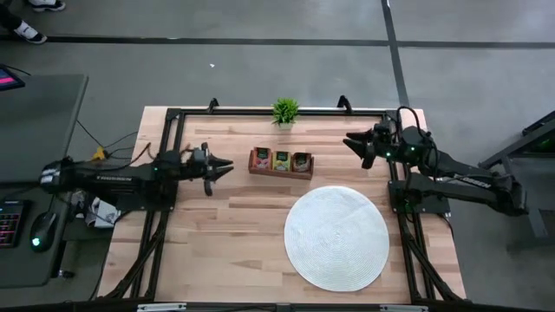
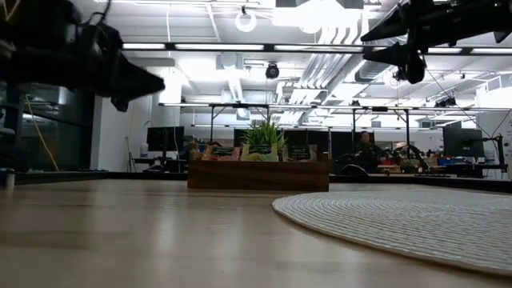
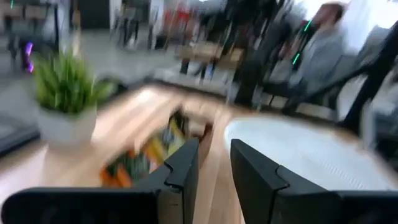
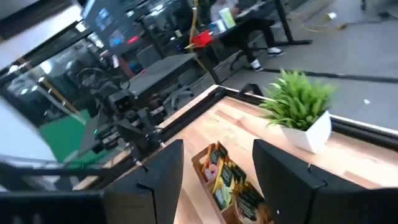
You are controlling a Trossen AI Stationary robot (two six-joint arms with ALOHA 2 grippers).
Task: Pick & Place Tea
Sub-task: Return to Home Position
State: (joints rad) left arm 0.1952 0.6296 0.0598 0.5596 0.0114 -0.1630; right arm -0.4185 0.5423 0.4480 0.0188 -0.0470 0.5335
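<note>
Brown wooden three-section organizer holds small square tea packets in every section. Left gripper, fingers narrowly parted, and right gripper, fingers about half open, flank it, both empty.

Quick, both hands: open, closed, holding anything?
Left hand: open, narrow gap, empty, left of the brown wooden organizer.
Right hand: about half open, empty, right of the organizer.

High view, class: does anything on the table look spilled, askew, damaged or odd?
Nothing stands out. The wooden three-section organizer stands upright with the small tea packets inside, the round white mat lies flat, the green potted plant is upright, and the left gripper and right gripper hang open, holding nothing.
</note>
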